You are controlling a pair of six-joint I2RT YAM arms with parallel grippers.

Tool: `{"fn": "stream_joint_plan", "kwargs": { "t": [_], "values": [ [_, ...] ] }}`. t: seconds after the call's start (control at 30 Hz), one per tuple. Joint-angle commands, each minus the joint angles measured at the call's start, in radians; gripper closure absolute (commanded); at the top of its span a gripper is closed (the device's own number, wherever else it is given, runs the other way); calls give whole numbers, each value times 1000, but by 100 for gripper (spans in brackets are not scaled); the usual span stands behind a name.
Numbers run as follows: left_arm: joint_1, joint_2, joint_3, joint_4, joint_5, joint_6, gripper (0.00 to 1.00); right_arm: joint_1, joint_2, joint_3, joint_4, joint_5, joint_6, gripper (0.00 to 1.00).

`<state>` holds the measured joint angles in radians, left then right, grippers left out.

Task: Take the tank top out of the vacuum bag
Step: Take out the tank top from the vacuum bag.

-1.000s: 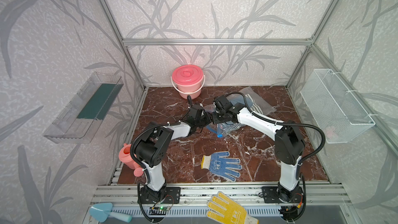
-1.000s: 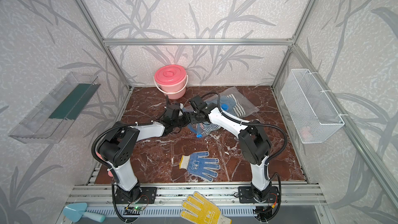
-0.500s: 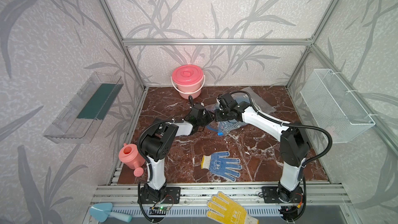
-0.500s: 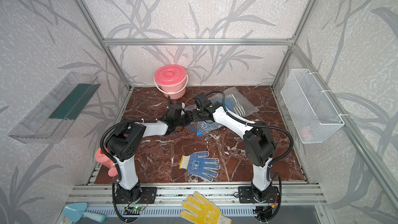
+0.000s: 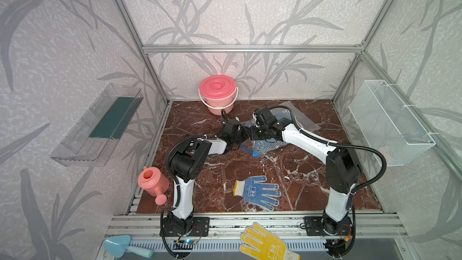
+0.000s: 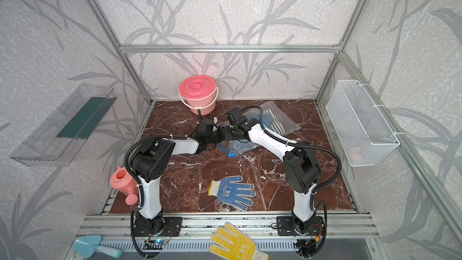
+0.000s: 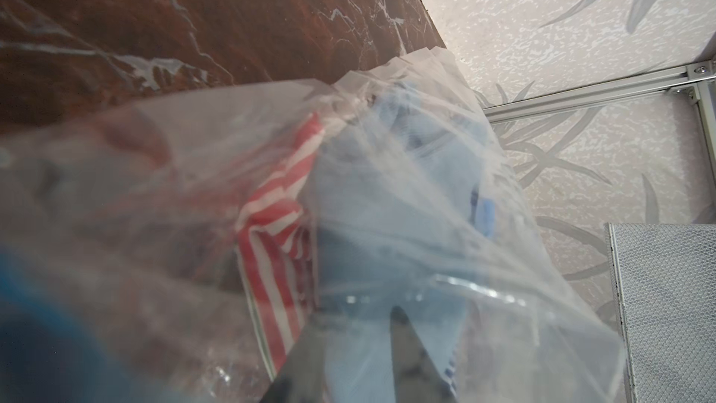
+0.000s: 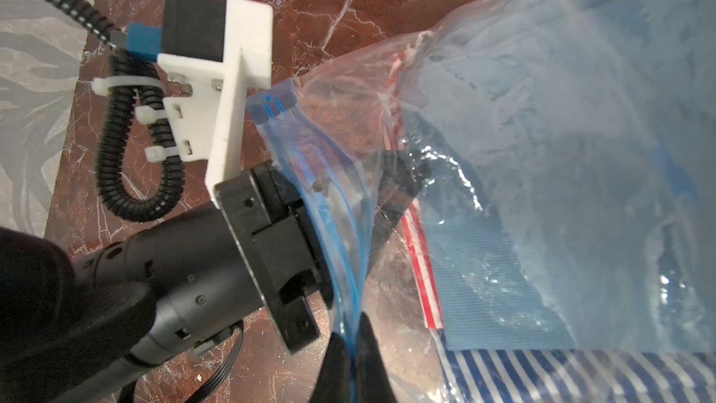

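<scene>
Blue zip strip (image 8: 350, 265) clamped by right jaws; left jaws inside vacuum bag (image 8: 542, 149), unclear.

Print on blue glove (image 5: 257, 192) unreadable; no other writing.

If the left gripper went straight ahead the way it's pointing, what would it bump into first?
Probably the light blue cloth inside the vacuum bag; the left gripper sits in the bag's mouth, aimed at it. How close is unclear.
</scene>
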<state>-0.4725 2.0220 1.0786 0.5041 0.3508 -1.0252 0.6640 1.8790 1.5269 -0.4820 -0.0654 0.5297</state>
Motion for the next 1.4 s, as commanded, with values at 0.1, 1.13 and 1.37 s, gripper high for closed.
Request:
{"fn": "stream_joint_plan", "kwargs": {
  "t": [0.1, 1.13, 1.37],
  "values": [
    [-9, 25, 49, -19, 8, 3, 70, -10, -38, -11, 20, -11, 13, 100],
    [-37, 74, 125, -140, -37, 28, 72, -25, -29, -32, 19, -36, 18, 100],
    [-37, 96, 171, -168, -15, 35, 72, -33, -31, -43, 24, -42, 24, 100]
  ]
}}
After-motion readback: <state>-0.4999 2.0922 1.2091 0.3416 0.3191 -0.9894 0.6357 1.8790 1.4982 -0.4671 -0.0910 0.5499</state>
